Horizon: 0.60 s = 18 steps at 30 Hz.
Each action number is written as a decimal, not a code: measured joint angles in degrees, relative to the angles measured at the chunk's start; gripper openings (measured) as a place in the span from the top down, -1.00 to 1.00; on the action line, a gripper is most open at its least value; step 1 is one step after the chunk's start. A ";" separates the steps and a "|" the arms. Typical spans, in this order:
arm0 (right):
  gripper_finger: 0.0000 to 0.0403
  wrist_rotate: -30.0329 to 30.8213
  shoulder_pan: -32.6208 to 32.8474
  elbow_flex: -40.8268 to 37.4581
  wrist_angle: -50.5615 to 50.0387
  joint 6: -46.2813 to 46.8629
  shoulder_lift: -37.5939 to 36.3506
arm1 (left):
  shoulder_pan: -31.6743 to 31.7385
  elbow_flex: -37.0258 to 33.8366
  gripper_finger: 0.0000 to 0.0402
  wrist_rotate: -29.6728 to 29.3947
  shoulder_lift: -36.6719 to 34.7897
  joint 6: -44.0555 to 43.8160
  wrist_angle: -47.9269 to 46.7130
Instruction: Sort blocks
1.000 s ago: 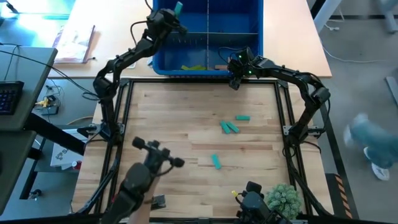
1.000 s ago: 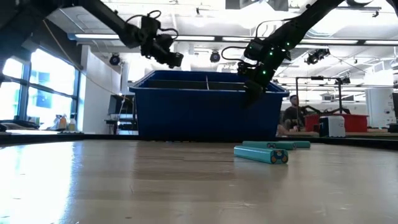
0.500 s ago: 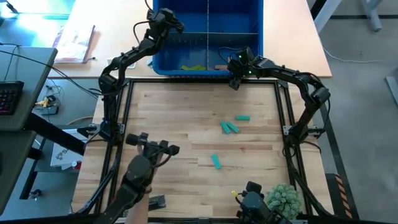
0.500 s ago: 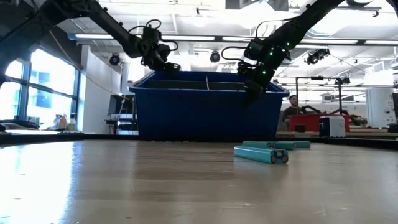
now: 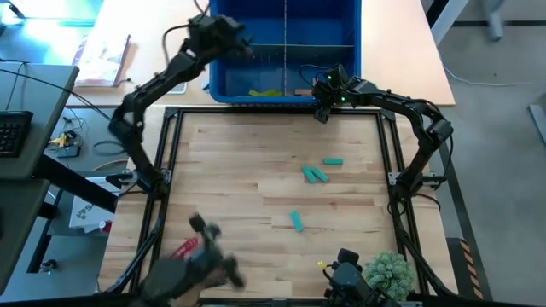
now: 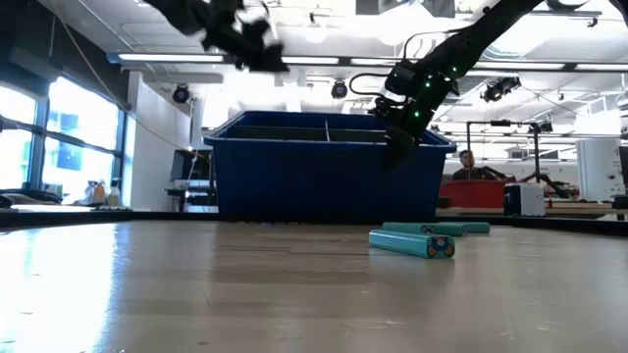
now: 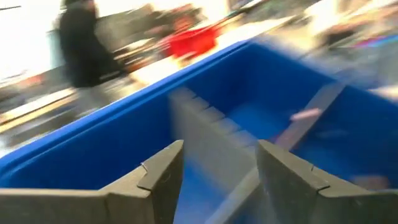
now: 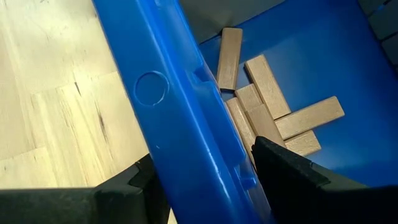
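Blue bin point(image 5: 223, 85) holds sorted tan blocks point(image 8: 273, 112) and lime ones; four teal blocks point(image 5: 317, 174) lie on the table, well short of it; left gripper point(image 7: 217, 180) and right gripper point(image 8: 208, 180), both open and empty, the left swinging high over the bin's left part, the right hovering at its rim.

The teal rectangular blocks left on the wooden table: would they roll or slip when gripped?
The teal rectangular blocks look flat-sided in the high view, so they would probably slide rather than roll. The end faces in the low view look squarish and stiff, so flat fingers would likely hold them, though the smooth finish might slip a little.
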 joint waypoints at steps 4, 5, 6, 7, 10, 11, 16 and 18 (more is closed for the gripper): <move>0.03 0.00 0.00 -0.02 -0.02 0.02 0.00 | -3.44 -10.23 0.16 14.49 -10.70 -1.77 0.51; 0.03 -0.01 0.00 -0.01 -0.02 0.02 0.00 | -4.77 -13.21 0.17 16.41 -13.28 -1.77 0.47; 0.03 0.00 0.00 -0.02 0.00 0.02 0.00 | -6.19 -16.24 0.17 17.32 -15.75 -1.77 0.41; 0.03 0.00 -0.01 -0.02 0.00 0.02 0.00 | -7.81 -19.51 0.18 17.67 -18.03 -1.74 0.40; 0.03 -0.01 0.00 -0.02 -0.01 0.02 0.00 | -13.02 -28.67 0.20 16.22 -23.56 -1.75 0.14; 0.03 -0.01 -0.01 -0.02 -0.01 0.02 0.00 | -14.77 -31.23 0.20 14.39 -24.93 -1.91 0.17; 0.03 -0.01 -0.02 -0.02 -0.02 0.02 0.00 | -20.66 -41.06 0.21 3.50 -26.27 -0.69 1.74; 0.03 0.00 -0.02 -0.02 -0.02 0.00 0.00 | -21.56 -43.14 0.21 -1.78 -24.67 0.24 4.59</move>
